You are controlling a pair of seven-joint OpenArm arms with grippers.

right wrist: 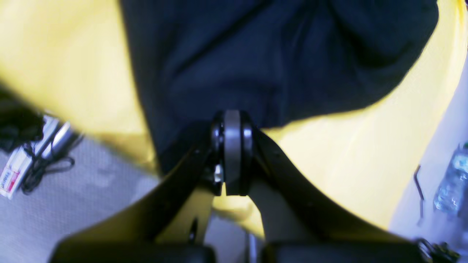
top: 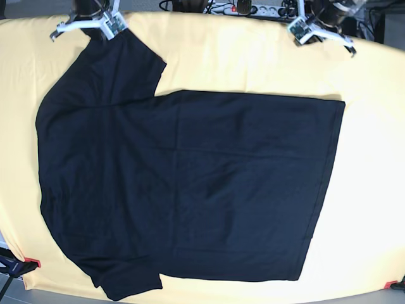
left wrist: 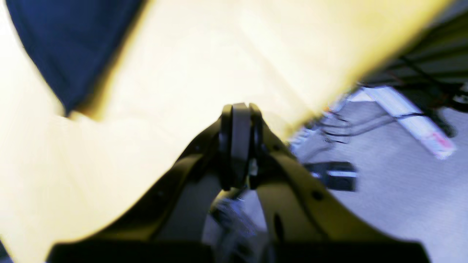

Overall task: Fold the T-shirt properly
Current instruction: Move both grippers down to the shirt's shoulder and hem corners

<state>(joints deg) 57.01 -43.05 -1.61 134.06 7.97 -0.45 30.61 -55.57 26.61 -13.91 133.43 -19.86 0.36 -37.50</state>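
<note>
The black T-shirt (top: 183, 183) lies spread flat on the yellow tablecloth (top: 253, 57), sleeves and collar end to the left, hem to the right. My right gripper (top: 95, 20) hovers at the far left of the table, by the upper sleeve. In the right wrist view its fingers (right wrist: 232, 120) are shut, with their tips at the edge of the dark T-shirt (right wrist: 274, 54); I see no cloth pinched. My left gripper (top: 319, 19) is at the far right, off the shirt. In the left wrist view its fingers (left wrist: 239, 113) are shut over bare tablecloth (left wrist: 219, 54), a T-shirt corner (left wrist: 73, 47) up left.
Beyond the table's far edge the grey floor holds a white power strip (left wrist: 413, 120) and black cables (right wrist: 40, 164). A plastic bottle (right wrist: 451, 182) lies on the floor at the left. Red clamps (top: 33, 262) hold the cloth at the near corners.
</note>
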